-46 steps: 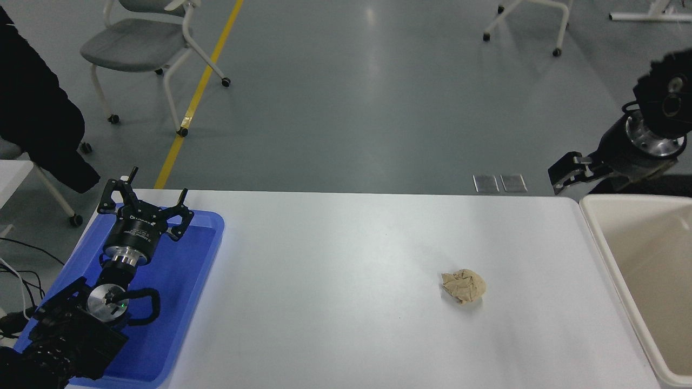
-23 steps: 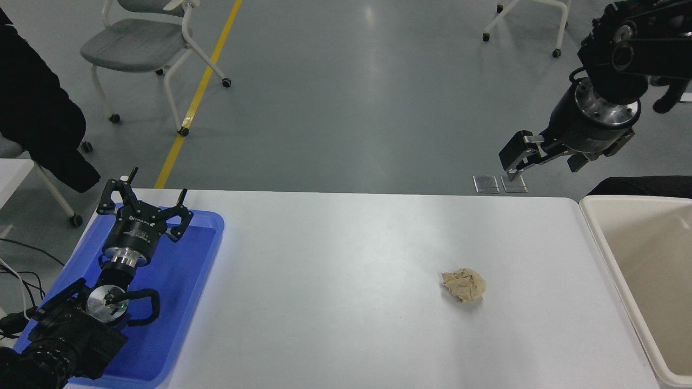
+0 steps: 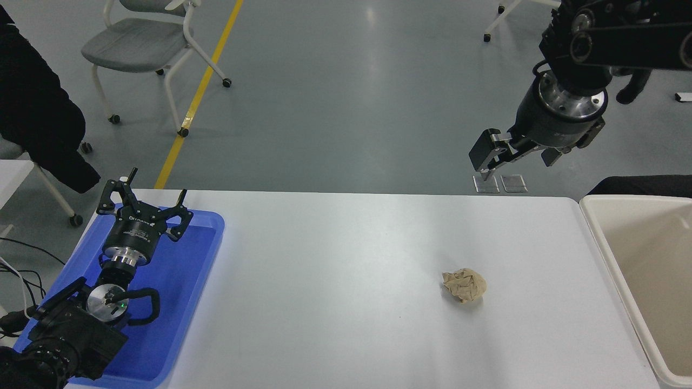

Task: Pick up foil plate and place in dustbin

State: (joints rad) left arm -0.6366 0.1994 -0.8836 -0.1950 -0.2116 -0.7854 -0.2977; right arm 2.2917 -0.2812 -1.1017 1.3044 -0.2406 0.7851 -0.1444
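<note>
The foil plate is out of view. The dustbin [image 3: 600, 237], a cream bin with a thick rim, stands at the table's right end, and the part of its inside that shows is bare. My right gripper [image 3: 518, 160] hangs high above the table's far right edge, left of the dustbin, open and holding nothing. My left gripper [image 3: 147, 199] is parked open over the blue tray at the lower left.
A crumpled tan paper ball [image 3: 464, 286] lies on the white table [image 3: 335, 281] right of centre. A flat blue tray [image 3: 178, 302] lies at the left end. Chairs [image 3: 141, 47] and a dark coat [image 3: 38, 113] are beyond the table.
My right arm has swung up and to the left, from beside the dustbin's far corner to above the table's far edge. The left arm and the paper ball have not moved.
</note>
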